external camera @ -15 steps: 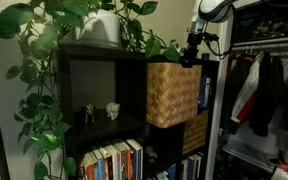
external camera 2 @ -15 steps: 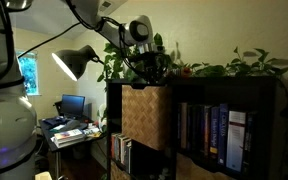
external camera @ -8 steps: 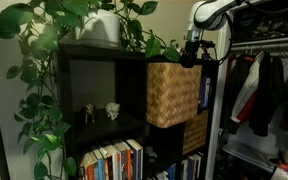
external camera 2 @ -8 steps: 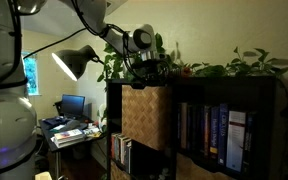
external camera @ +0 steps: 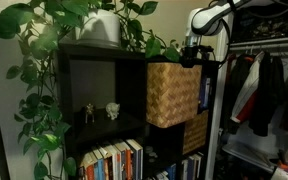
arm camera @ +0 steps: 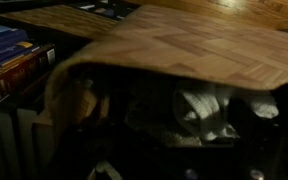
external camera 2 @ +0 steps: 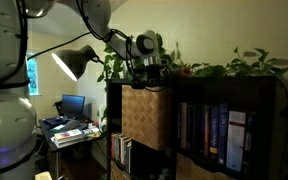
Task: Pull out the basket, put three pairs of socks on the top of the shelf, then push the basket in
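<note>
The light tan woven basket (external camera: 172, 93) (external camera 2: 144, 115) sticks partway out of the top cubby of the black shelf (external camera: 94, 60) (external camera 2: 224, 85). My gripper (external camera: 191, 55) (external camera 2: 152, 72) reaches down into the basket's open top, level with the shelf's top board. The wrist view looks down past the basket's woven wall (arm camera: 184, 50) into its dark inside, where pale socks (arm camera: 206, 105) lie. My gripper (arm camera: 184, 172) is only a dim shape at the lower edge there; its jaws appear spread, with nothing seen between them.
Leafy plants (external camera: 54, 30) and a white pot (external camera: 104, 28) crowd the shelf top. Books (external camera 2: 209, 130) fill nearby cubbies, and a darker basket (external camera: 194, 130) sits below. A clothes rack (external camera: 264, 90) stands beside the shelf, and a desk lamp (external camera 2: 74, 62) on the other side.
The arm's wrist has shifted slightly over the basket's top. The basket has stayed where it was.
</note>
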